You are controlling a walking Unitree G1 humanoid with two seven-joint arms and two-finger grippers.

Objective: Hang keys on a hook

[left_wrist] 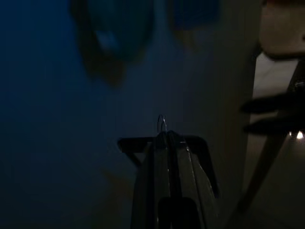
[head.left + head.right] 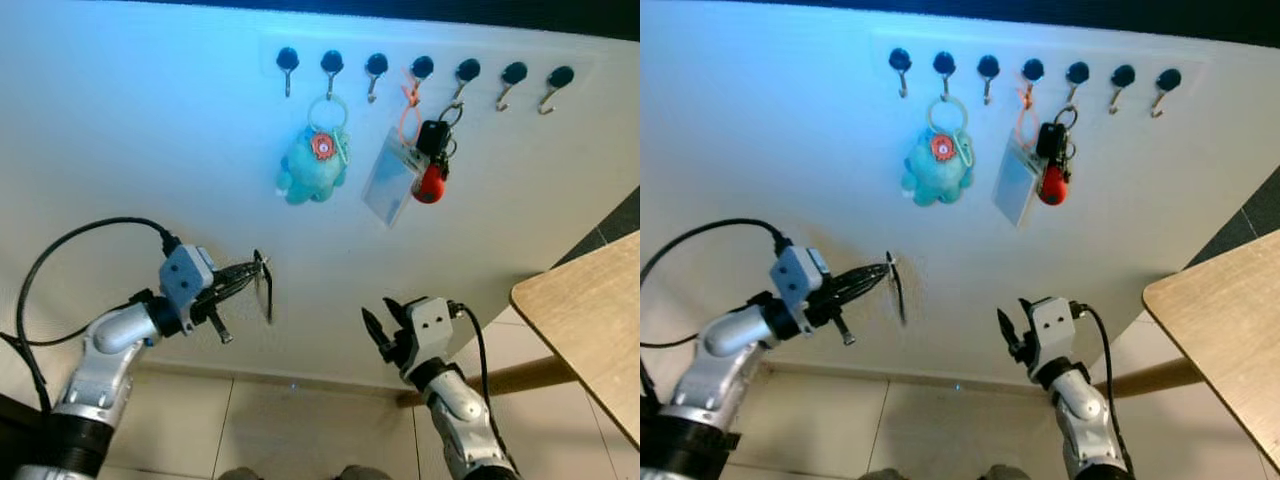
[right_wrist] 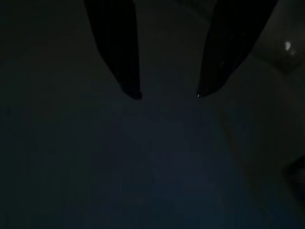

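We are holding the left tool (image 2: 252, 272) low against the wall (image 2: 130, 130), its two black fingers pressed together on the keys (image 2: 263, 288), which are hanging as a thin ring and a dark flat piece from the fingertips, well below the row of hooks (image 2: 422, 72). The right tool (image 2: 383, 326) is waiting lower down with its fingers spread and nothing between them, near the corner of the wooden tabletop (image 2: 590, 320).

To do this step well, we are judging that the arm needs to rise a long way while the ring stays facing the wall, so its opening can slip over a hook tip from above. The leftmost hook (image 2: 287, 68) looks bare and lies nearest our left arm; the next one is carrying a teal plush toy (image 2: 313, 165), and further along a card holder (image 2: 391, 180) and a bunch with a red fob (image 2: 432, 182) are hanging.

The ring is small, and in the left wrist view it is showing just past the fingertips, so we are aiming by that loop.
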